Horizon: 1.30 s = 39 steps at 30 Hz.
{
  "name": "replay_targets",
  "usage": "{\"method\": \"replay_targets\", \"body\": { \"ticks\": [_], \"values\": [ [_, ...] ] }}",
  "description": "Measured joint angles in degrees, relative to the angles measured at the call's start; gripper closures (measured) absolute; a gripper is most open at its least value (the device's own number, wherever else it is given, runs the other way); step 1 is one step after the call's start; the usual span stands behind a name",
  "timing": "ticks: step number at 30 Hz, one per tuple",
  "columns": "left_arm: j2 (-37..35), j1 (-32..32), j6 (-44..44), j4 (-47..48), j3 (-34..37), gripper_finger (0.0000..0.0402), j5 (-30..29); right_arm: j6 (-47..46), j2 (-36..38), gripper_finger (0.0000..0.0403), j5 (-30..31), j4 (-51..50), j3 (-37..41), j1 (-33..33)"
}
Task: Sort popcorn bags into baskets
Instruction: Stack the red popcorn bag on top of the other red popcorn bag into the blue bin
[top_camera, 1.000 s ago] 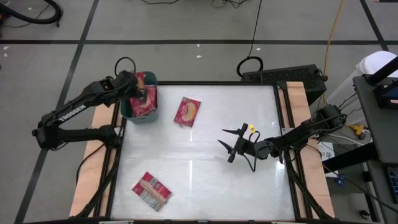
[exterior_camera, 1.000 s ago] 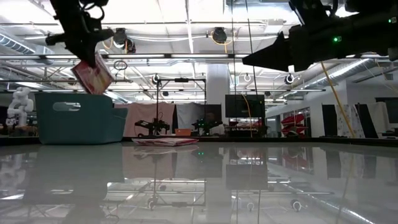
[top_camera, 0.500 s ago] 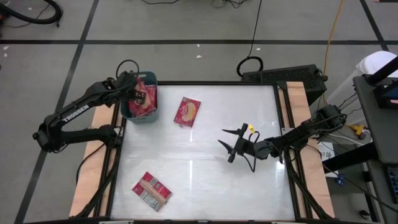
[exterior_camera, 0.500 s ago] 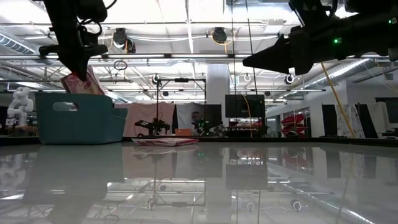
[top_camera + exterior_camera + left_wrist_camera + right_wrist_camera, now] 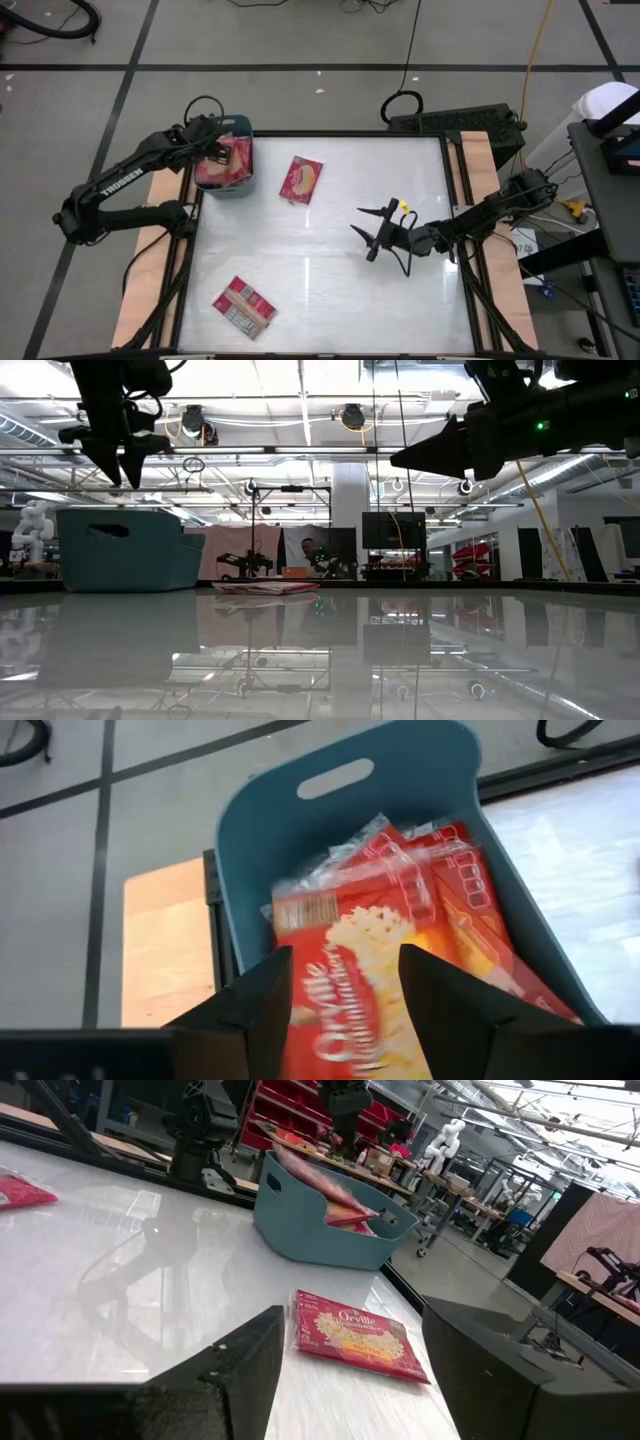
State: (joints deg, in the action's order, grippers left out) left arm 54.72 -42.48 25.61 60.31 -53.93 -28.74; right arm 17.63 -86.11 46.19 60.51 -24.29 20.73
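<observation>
The left claw hangs above the teal basket, which stands at the far left corner of the desk; its two fingers are spread apart with nothing between them. Just below them, inside the basket, a popcorn bag lies picture side up on top of other red bags, all slanted against the basket's walls. A second bag lies flat on the desk just beside the basket, toward the middle of the far edge, yellow-orange picture up. A third bag lies near the near left corner, well apart from the others, with its pale label showing. The right claw hovers over the desk's right half, clear of every bag, its fingers wide open and empty, pointing toward the basket's side. In the low view both claws hang above the glossy surface without touching it.
</observation>
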Motion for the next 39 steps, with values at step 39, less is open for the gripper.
{"method": "replay_targets", "body": {
  "ticks": [39],
  "values": [
    [3.6,36.0,-5.0,-64.5,20.5,0.0286,3.4,-32.4,-9.9,0.0191,-35.0,-39.4,-30.6,-30.6]
  ]
}}
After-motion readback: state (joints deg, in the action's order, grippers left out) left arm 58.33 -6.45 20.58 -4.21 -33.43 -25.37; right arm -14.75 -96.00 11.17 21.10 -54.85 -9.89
